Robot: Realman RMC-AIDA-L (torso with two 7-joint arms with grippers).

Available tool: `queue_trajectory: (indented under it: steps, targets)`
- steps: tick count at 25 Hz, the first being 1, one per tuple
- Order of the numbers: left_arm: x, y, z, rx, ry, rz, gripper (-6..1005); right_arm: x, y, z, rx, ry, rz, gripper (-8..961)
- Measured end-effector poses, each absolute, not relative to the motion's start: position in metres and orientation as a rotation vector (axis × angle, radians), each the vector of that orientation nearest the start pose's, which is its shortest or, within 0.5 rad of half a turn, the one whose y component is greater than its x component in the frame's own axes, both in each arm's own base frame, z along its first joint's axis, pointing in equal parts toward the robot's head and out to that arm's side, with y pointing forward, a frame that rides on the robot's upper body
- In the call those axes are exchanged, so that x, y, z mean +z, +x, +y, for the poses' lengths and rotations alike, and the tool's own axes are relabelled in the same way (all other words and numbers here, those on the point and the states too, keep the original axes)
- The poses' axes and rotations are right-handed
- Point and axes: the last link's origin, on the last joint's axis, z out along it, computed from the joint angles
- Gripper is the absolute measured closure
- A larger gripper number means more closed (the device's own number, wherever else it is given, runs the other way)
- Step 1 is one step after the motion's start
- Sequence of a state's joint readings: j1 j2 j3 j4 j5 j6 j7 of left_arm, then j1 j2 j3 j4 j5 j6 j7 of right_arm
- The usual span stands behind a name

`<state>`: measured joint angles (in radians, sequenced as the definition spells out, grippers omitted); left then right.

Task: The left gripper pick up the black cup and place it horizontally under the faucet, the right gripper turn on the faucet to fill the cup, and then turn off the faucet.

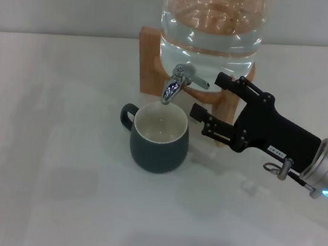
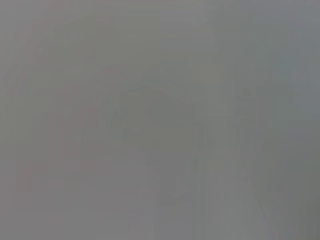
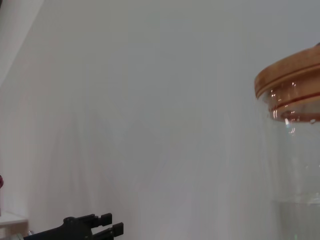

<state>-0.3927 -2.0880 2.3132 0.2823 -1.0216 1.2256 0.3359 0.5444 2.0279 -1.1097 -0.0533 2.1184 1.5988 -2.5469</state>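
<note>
I have the black cup (image 1: 159, 139) standing upright on the white bench (image 1: 53, 175), its mouth right below the spout of the faucet (image 1: 179, 82). Its little loop handle points toward my left. I can see the cream inside, but I cannot tell whether any water has collected there, and I see no clear stream from the spout.

The right pincer (image 1: 211, 98) sits just beside the faucet on its right, fingers spread wide and holding nothing. The upper finger is level with the short lever, close to its tip but not visibly touching; the lower finger hangs near the cup's rim. The left pincer does not show in the head view, and its wrist view is a blank grey, so I cannot say where it is or how it stands.

My judgement on handling: the lever is small, stiff, polished chrome, so likely slippery. I would take it near its free end, where a push turns it most easily, and press gently. The faucet is fitted to a clear water jar (image 1: 211, 25) on a wooden stand (image 1: 153, 66), and a hard shove might rock the jar.

The cup looks like glazed ceramic: rigid, smooth, breakable, and heavier once filled. If it needs moving, I would grip across the wall at the rim, away from the handle.
</note>
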Motion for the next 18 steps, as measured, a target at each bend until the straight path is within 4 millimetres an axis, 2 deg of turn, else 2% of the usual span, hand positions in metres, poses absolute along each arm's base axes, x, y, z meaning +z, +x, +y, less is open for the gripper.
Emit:
queue_trajectory:
  steps: [18]
  targets:
    - [-0.0066, -0.3157, 0.3276, -0.479, -1.478, -0.26, 511, -0.0298, 0.2501, 0.3155, 1.156, -2.297, 0.27, 97]
